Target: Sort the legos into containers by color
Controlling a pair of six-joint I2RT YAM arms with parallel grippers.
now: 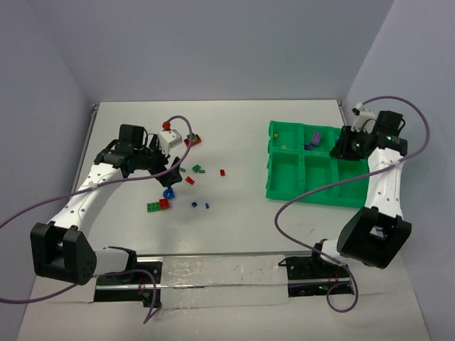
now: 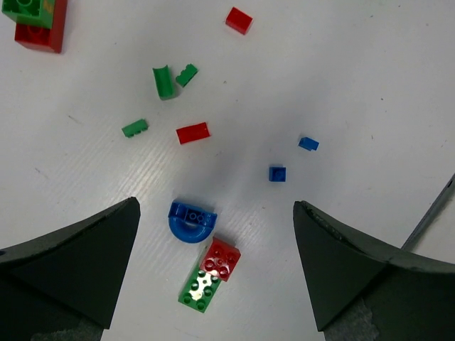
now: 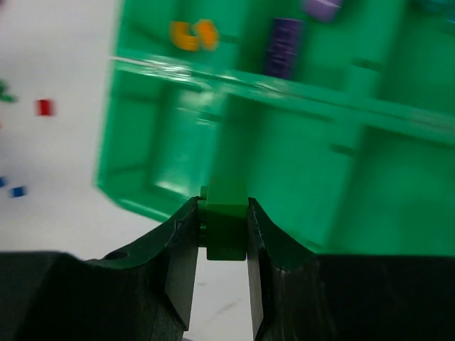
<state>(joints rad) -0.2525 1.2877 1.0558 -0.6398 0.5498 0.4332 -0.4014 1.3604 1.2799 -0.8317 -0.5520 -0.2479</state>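
My left gripper [image 2: 217, 266] is open above loose legos on the white table: a blue half-round piece [image 2: 191, 221], a joined red-and-green brick [image 2: 210, 274], small blue bricks [image 2: 277, 173], a red brick [image 2: 193, 133] and green pieces [image 2: 163, 81]. In the top view it hovers over this pile [image 1: 168, 186]. My right gripper [image 3: 222, 245] is shut on a green brick [image 3: 226, 229] above the bright green tray [image 3: 398, 192], which holds an orange piece [image 3: 193, 35] and a purple brick [image 3: 284, 47]. In the top view that gripper [image 1: 347, 145] is over the tray's back right [image 1: 284, 186].
A red-and-green stacked brick [image 2: 35, 25] lies at the far left of the pile. A white camera with a red top [image 1: 168, 137] sits on the left arm's wrist. Purple cables loop beside both arms. Grey walls close in the table.
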